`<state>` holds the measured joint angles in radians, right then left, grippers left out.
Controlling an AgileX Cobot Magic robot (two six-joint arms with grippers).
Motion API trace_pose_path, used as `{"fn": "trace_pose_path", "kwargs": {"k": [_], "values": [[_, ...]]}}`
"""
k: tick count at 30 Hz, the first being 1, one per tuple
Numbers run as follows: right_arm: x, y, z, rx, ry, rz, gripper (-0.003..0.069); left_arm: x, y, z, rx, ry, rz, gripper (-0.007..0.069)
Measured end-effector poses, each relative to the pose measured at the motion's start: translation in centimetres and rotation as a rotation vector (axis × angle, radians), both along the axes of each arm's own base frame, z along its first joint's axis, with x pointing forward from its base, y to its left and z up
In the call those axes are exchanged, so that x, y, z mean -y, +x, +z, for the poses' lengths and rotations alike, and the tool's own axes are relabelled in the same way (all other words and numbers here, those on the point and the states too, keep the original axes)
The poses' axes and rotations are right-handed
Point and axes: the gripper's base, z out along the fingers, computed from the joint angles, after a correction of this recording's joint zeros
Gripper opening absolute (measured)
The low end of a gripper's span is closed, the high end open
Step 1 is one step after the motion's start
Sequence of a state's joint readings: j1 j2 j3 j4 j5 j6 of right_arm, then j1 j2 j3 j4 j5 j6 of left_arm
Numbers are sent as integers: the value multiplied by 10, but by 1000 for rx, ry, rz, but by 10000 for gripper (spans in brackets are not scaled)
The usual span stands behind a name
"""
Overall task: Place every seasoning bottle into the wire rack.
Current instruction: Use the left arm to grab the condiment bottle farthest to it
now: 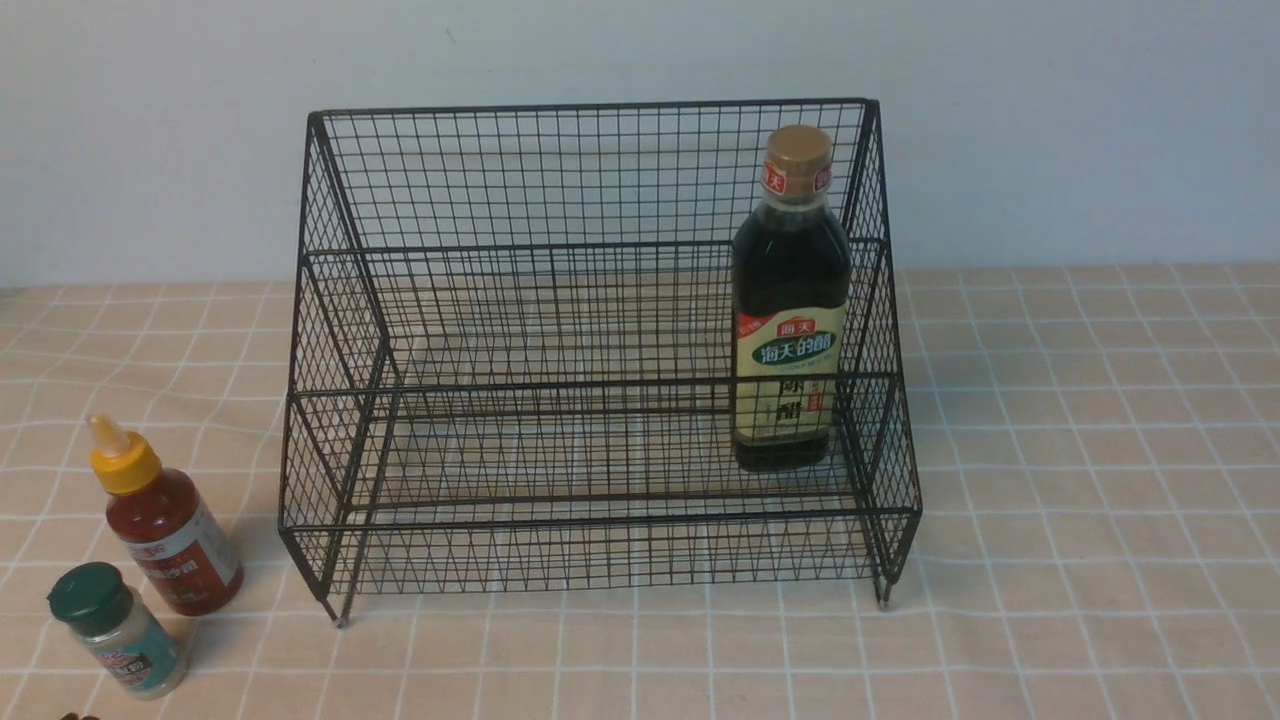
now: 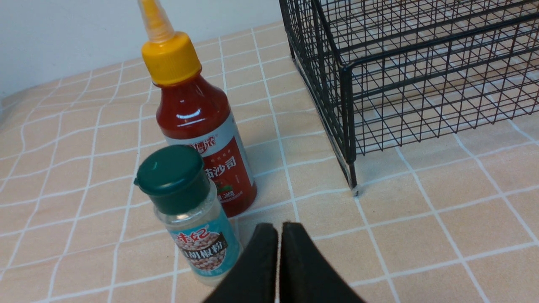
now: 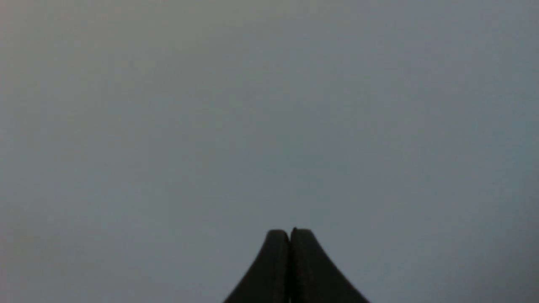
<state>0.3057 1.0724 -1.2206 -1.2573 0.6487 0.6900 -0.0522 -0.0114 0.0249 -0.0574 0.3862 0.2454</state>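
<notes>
The black wire rack (image 1: 600, 180) stands mid-table, and its corner and foot (image 2: 351, 126) show in the left wrist view. A tall dark bottle with a gold cap (image 1: 790, 300) stands upright inside the rack's right end. Left of the rack, on the cloth, stand the red sauce bottle with a yellow nozzle cap (image 1: 170, 530) (image 2: 198, 122) and the small green-lidded jar (image 1: 115, 630) (image 2: 189, 210). My left gripper (image 2: 278, 229) is shut and empty, just beside the jar. My right gripper (image 3: 289, 233) is shut on nothing, facing only plain grey wall. Neither arm shows in the front view.
A beige checked tablecloth (image 1: 1080, 500) covers the table, and a pale wall (image 1: 1050, 120) rises behind the rack.
</notes>
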Motion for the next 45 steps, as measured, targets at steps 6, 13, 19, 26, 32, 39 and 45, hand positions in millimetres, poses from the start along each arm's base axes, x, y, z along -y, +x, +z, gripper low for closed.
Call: {"fn": "trace_pose_path", "kwargs": {"k": [6, 13, 19, 26, 32, 39, 45], "values": [[-8, -10, -49, -483, 412, -3, -14, 0, 0, 0, 0, 0, 0, -7], [-46, -28, -52, -678, 486, 431, -15, 0, 0, 0, 0, 0, 0, -7], [-42, -77, -20, -495, 494, 619, -15, 0, 0, 0, 0, 0, 0, -7], [-20, -140, -28, -190, 591, 678, -15, 0, 0, 0, 0, 0, 0, -7], [-8, -175, -72, -40, 703, 708, -15, 0, 0, 0, 0, 0, 0, -7], [-1, -196, -90, 26, 714, 729, -15, 0, 0, 0, 0, 0, 0, -7], [-1, -199, -95, -3, 685, 725, -15, 0, 0, 0, 0, 0, 0, -7]]}}
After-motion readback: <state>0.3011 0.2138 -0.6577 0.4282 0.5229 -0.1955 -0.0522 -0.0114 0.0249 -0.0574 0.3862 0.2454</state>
